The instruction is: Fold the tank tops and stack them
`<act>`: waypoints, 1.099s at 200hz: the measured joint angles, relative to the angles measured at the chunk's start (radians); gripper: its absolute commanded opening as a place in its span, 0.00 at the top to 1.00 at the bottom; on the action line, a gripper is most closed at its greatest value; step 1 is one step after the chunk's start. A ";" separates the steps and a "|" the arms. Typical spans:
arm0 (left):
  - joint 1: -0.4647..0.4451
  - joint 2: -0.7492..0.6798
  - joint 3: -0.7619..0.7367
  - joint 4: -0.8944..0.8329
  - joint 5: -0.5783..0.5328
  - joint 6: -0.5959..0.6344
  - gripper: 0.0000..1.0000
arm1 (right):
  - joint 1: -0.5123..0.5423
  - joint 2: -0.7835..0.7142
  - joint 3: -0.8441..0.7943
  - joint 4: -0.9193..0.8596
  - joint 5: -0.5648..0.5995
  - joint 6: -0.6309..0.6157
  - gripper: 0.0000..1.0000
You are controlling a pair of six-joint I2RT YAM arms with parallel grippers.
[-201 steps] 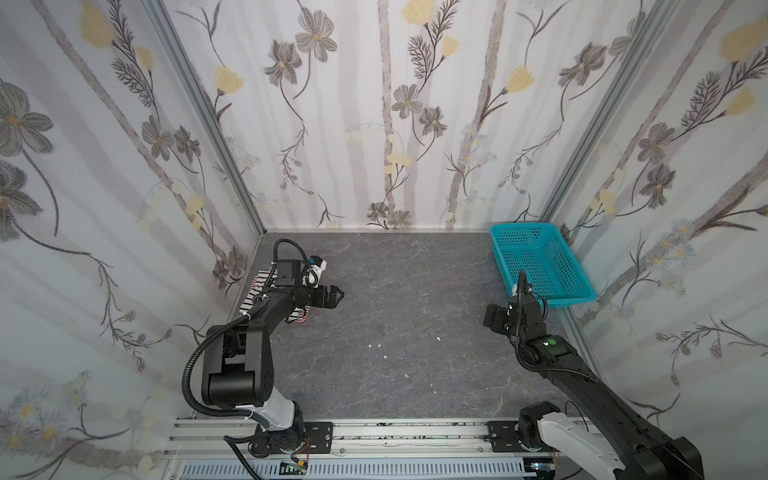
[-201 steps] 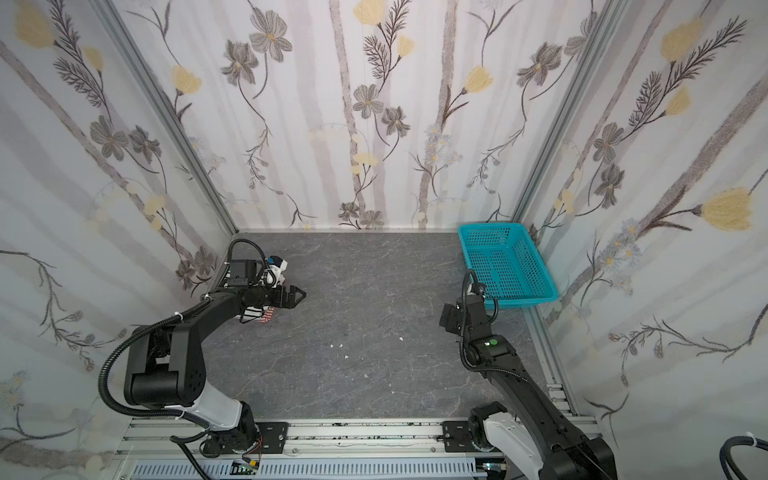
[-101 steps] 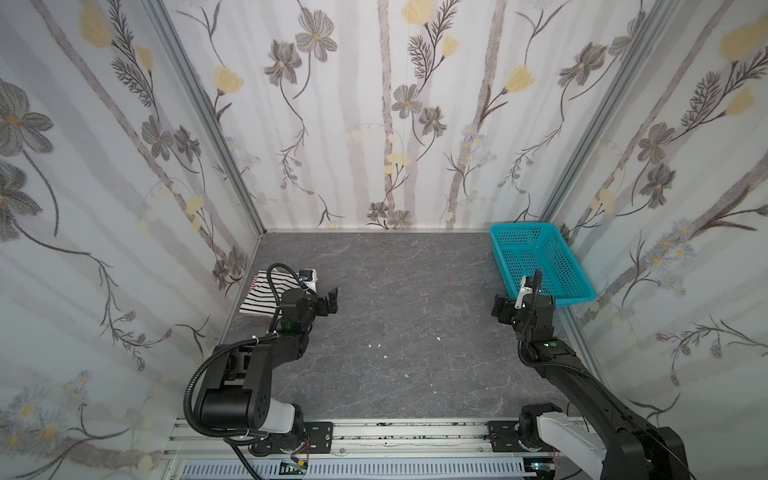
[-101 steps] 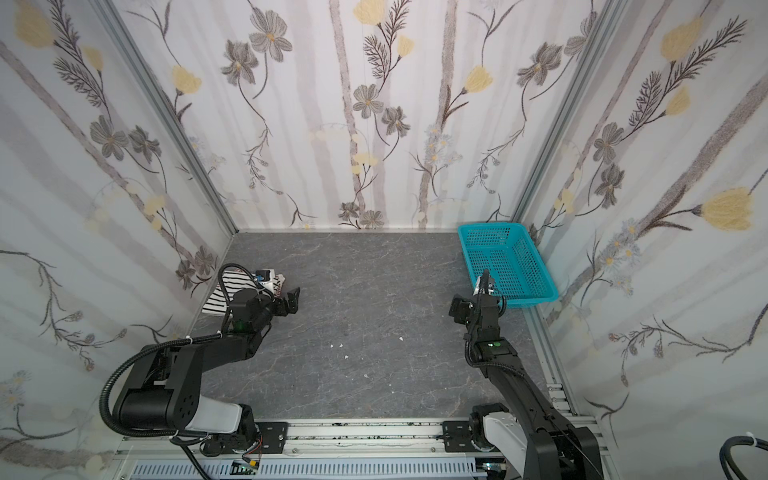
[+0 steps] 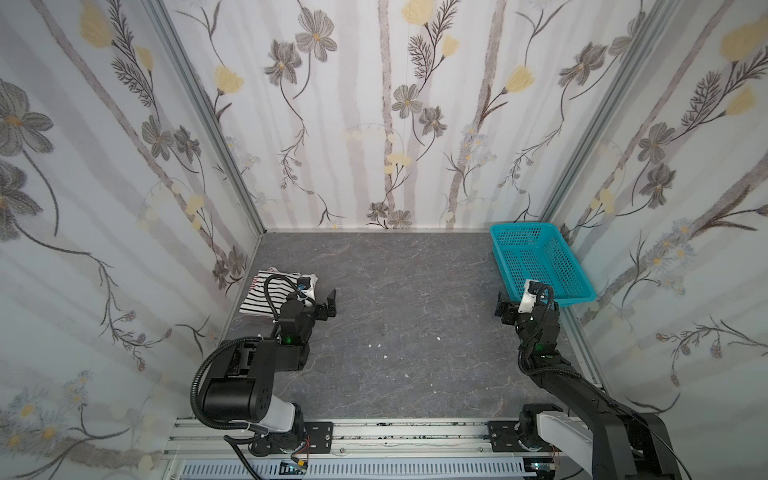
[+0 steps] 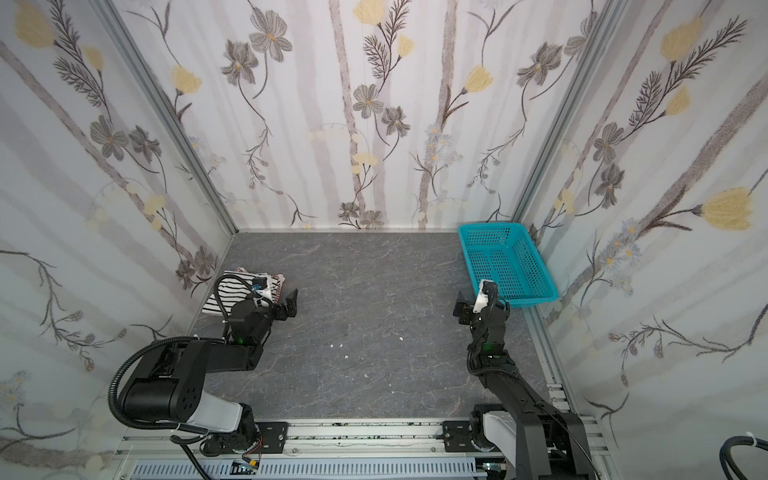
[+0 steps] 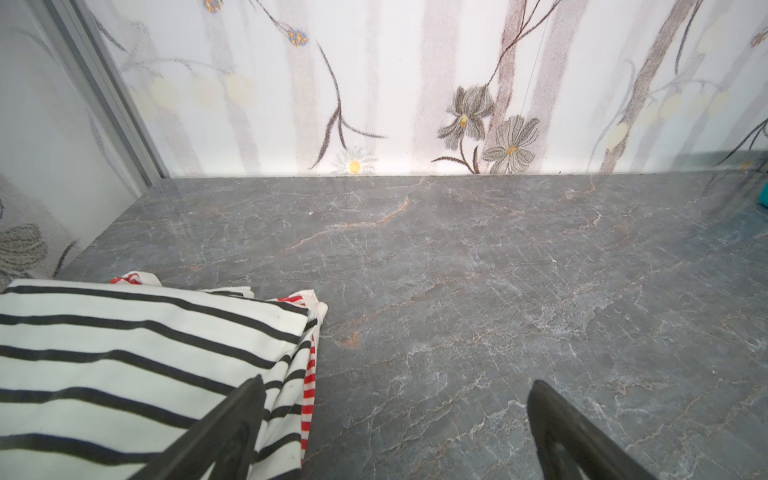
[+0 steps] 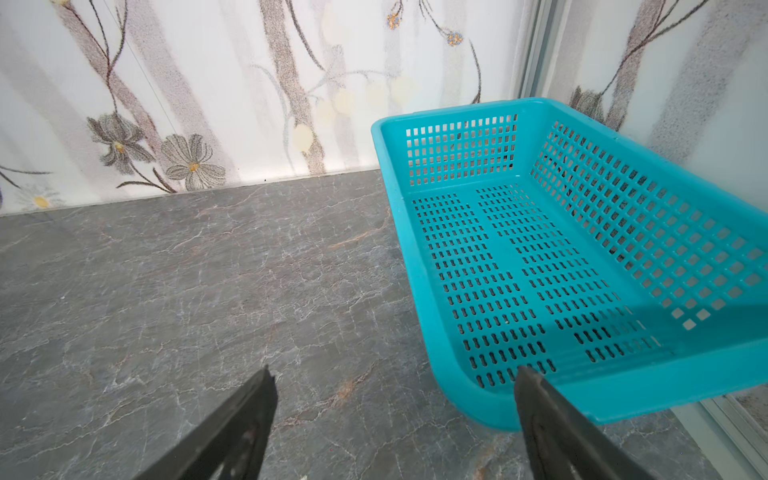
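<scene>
You face three white wall panels (image 5: 386,124) printed with grey and yellow flowers, joined by aluminium corner posts (image 5: 217,141), enclosing a dark grey marble-patterned bench (image 5: 415,291), evenly lit.

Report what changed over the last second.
The left arm drew back a little, uncovering more of the stacked tank tops. The right arm shifted beside the basket. Nothing grasped or released: left hand and right hand stayed open; tank tops and basket stayed put.

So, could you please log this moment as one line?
left gripper: open | right gripper: open | tank tops: stacked, black-and-white uppermost | basket: empty
</scene>
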State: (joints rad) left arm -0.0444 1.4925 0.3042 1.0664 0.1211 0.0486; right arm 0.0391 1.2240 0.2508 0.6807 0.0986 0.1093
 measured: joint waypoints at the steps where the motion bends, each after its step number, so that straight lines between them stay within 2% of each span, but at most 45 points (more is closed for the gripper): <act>1: 0.000 0.000 0.000 0.000 0.000 0.000 0.00 | 0.000 0.002 -0.001 0.003 -0.001 0.000 0.10; 18: 0.016 0.015 -0.012 0.041 -0.001 -0.007 0.00 | -0.008 0.029 -0.003 0.050 -0.015 -0.010 0.10; 29: 0.036 0.060 -0.043 0.127 0.001 -0.021 0.00 | -0.012 0.038 -0.004 0.094 -0.026 -0.016 0.10; 68: 0.062 0.090 -0.078 0.213 0.074 -0.033 0.00 | -0.046 0.076 -0.019 0.224 -0.081 -0.031 0.10; 111: 0.064 0.092 -0.078 0.251 0.087 -0.037 0.00 | -0.068 0.166 0.050 0.272 -0.192 -0.044 0.12; 129: 0.064 0.092 -0.078 0.257 0.093 -0.038 0.00 | -0.068 0.189 0.058 0.292 -0.232 -0.066 0.08; 145: 0.065 0.092 -0.078 0.261 0.093 -0.038 0.00 | -0.070 0.254 -0.006 0.423 -0.234 -0.068 0.08; 179: 0.065 0.092 -0.079 0.261 0.093 -0.041 0.00 | -0.072 0.281 -0.036 0.503 -0.238 -0.077 0.08; 193: 0.065 0.092 -0.079 0.261 0.093 -0.041 0.00 | -0.070 0.288 -0.036 0.534 -0.238 -0.077 0.05; 199: 0.065 0.092 -0.079 0.261 0.093 -0.041 0.00 | -0.070 0.290 -0.036 0.538 -0.237 -0.077 0.01; 220: 0.065 0.092 -0.079 0.261 0.093 -0.041 0.00 | -0.065 0.290 -0.037 0.551 -0.222 -0.079 0.00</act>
State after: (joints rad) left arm 0.0204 1.5841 0.2256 1.3273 0.2146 0.0078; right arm -0.0261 1.5135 0.2138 1.2316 -0.1230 0.0299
